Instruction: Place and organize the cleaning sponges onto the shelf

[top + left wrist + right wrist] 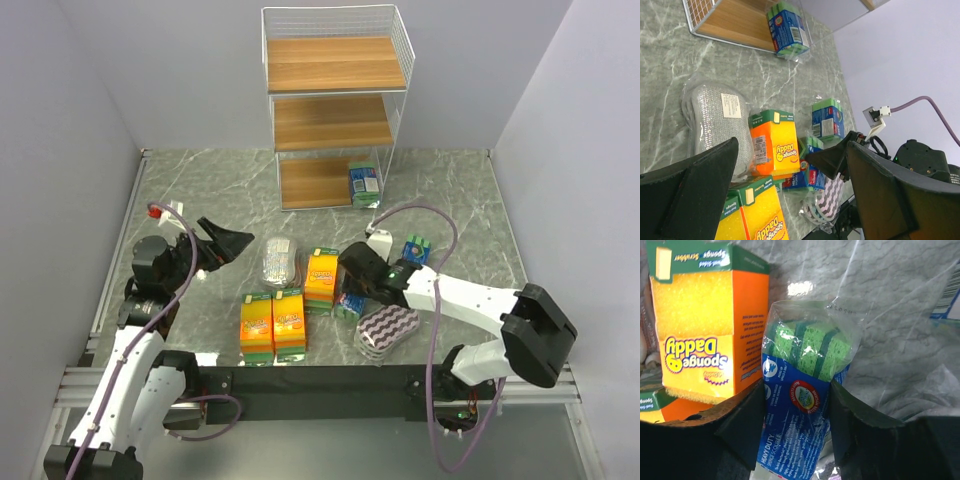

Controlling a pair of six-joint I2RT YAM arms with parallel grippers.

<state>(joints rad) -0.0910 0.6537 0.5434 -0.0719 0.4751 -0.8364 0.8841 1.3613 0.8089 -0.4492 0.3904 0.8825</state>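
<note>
one blue-green pack (807,347) stands upright in the middle of the right wrist view, with green sponge showing through the clear top of its wrap. the right gripper (797,385) is closed on it, with a black finger (747,425) touching the wrap on each side. the pack's base is hidden, so i cannot tell whether it rests on the desk (200,190). an orange-yellow pack (705,330) stands just beside it, to its left in that view.

in the top view this grip sits just below the centre of the frame. the purple-white striped pack (387,328) lies near it to the lower right, and a second blue-green pack (416,249) stands to the upper right. two more orange-yellow packs (257,328) stand side by side, touching, at lower centre-left. the silvery-grey pack (278,261) lies just above them.

the shelf (335,100) stands at top centre against the far wall. a third blue-green pack (364,184) stands at the right end of its bottom tier.

the left gripper (232,248) hangs wide open at the left of the frame, holding nothing. its fingers point toward the silvery-grey pack.
</note>
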